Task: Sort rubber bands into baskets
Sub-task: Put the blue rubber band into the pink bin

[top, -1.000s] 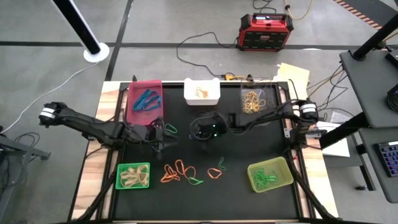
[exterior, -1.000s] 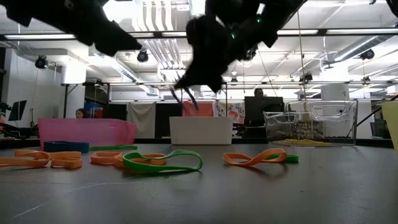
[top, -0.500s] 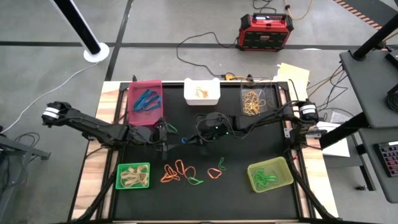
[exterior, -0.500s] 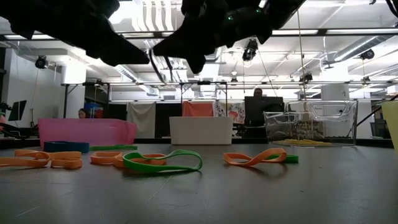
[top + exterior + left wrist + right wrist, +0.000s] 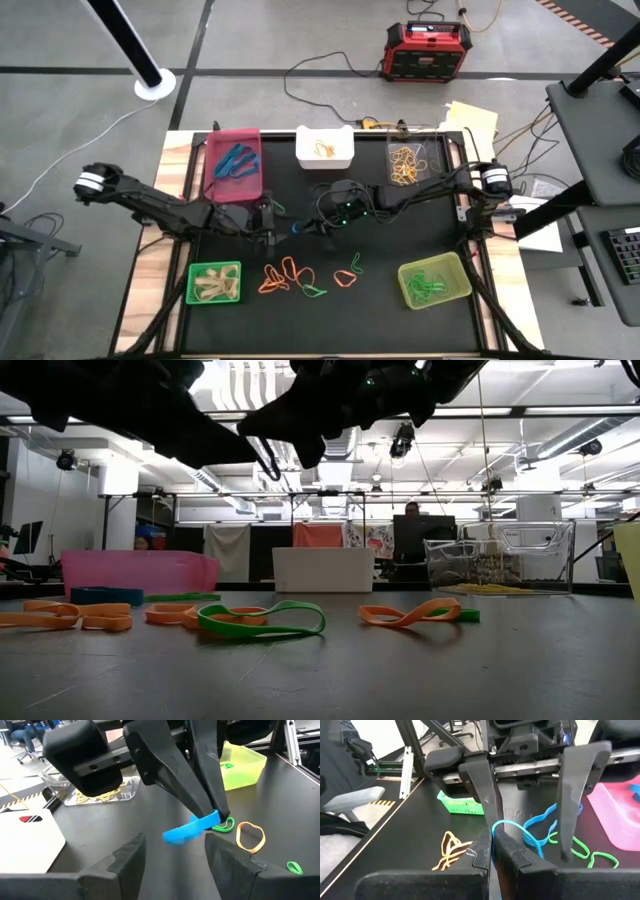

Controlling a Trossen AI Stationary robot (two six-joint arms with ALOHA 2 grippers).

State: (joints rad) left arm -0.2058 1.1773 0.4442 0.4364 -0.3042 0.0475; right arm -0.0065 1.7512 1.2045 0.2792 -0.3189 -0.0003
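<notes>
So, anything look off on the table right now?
One oddity: a blue rubber band hangs mid-air, pinched by the right gripper, with the left gripper facing it, jaws open. Loose rubber bands lie unsorted; nothing is damaged.

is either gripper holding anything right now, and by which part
The right gripper pinches a blue rubber band by one end of its loop; the rest hangs free. The left gripper is open, holding nothing.

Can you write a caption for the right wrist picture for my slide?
Shut right gripper pinches a thin blue rubber band between the open left gripper's fingers.
</notes>
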